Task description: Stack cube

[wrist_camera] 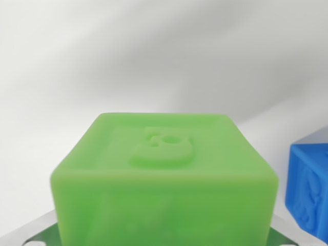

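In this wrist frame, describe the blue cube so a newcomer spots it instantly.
Start from the big green cube filling the lower centre. Look to the wrist view's right edge: the blue cube sits there, partly cut off by the frame. It is the only blue thing against the white surface.

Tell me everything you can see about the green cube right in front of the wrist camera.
The green cube fills the lower middle of the wrist view. It looks like matte moulded plastic with rounded edges, and its upper face has a raised border and an embossed figure. It sits squarely, not tilted, close to the camera. Grey and green hardware shows at its lower corners; contact is unclear. It stands apart from the blue cube.
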